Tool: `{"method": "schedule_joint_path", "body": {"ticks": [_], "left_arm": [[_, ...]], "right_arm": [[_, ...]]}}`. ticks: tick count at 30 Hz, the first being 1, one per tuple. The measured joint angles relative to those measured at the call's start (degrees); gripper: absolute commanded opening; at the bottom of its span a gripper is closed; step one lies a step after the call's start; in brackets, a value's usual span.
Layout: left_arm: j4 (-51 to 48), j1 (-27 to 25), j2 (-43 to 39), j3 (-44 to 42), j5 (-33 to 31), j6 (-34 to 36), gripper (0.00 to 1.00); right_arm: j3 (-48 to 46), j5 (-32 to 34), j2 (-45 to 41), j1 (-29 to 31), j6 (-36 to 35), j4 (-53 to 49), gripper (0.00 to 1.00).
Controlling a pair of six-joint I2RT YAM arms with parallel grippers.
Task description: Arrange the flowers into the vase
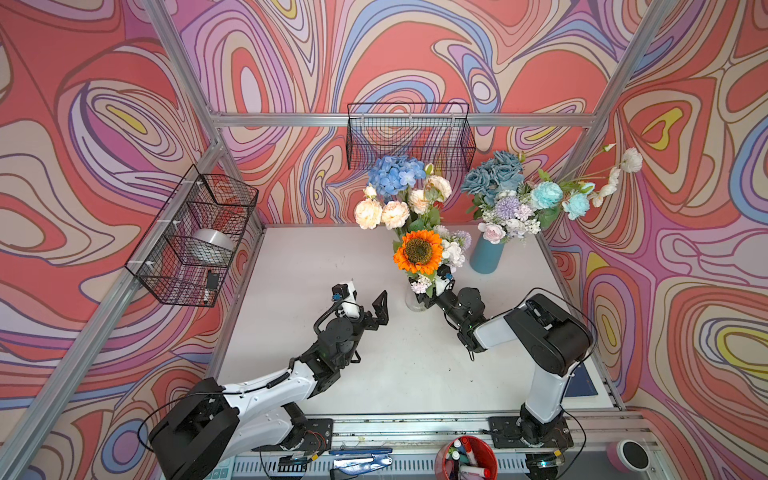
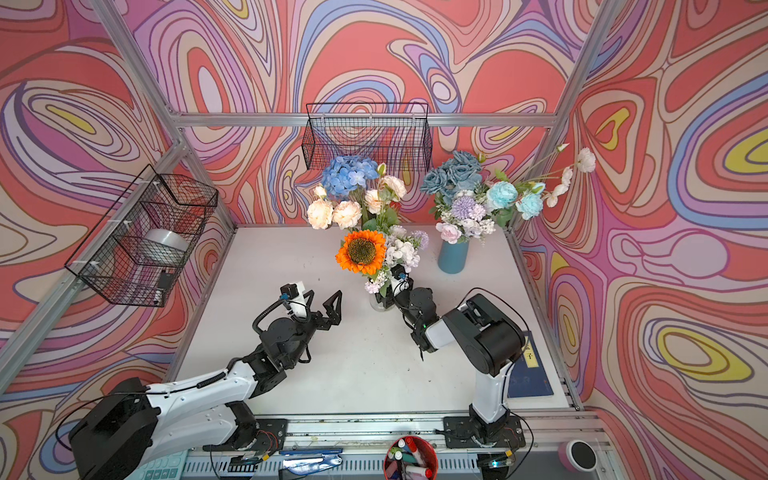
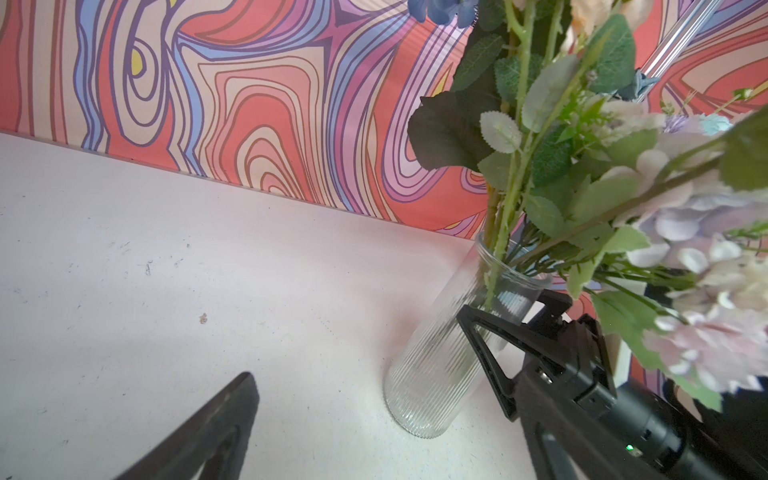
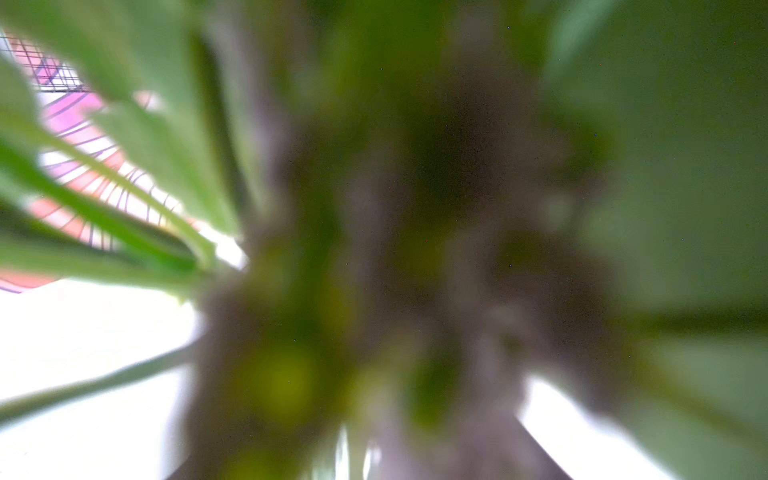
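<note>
A clear ribbed glass vase (image 1: 415, 302) (image 2: 379, 304) (image 3: 432, 374) stands mid-table. The flowers in it include an orange sunflower (image 1: 418, 250) (image 2: 360, 251), a blue hydrangea (image 1: 395, 173), peach roses (image 1: 380, 212) and a lilac-white cluster (image 3: 706, 232). My right gripper (image 1: 428, 294) (image 2: 387, 296) (image 3: 505, 305) has one finger (image 3: 486, 353) on each side of the vase's upper part, under the blooms, and looks shut on it. Blurred stems and leaves fill most of the right wrist view. My left gripper (image 1: 368, 298) (image 2: 323, 298) (image 3: 386, 380) stands open and holds nothing, a short way to the left of the vase.
A blue vase (image 1: 486, 254) (image 2: 453, 257) full of teal, lilac and white blooms stands at the back right. Wire baskets (image 1: 409, 137) (image 1: 195, 237) hang on the back and left walls. A red cup of markers (image 1: 465, 457) sits at the front rail, a dark blue book (image 2: 530, 374) at the right edge.
</note>
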Motion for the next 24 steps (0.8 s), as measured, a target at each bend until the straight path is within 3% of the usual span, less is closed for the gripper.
{"method": "schedule_joint_path", "body": {"ticks": [15,17,22,24], "left_arm": [[-4.24,0.07,-7.78,-2.34,-3.54,0.15,1.00],[-5.31,0.07,-9.55,-2.64,-4.04,0.22,1.00],[-7.43,0.13,-12.20,-3.10,-5.11,0.57,1.00],[-7.63,0.24,-12.35,-3.21,-5.46,0.63,1.00]], "right_arm": [[18.01,-1.95,15.23,0.00,0.48,2.89,0.44],[18.80,-1.92,15.78,0.00,0.50,2.95,0.55],[18.73,-1.92,15.67,0.02,0.33,3.34,0.98],[18.34,-2.08,14.95,0.02,0.55,3.63,0.98]]}}
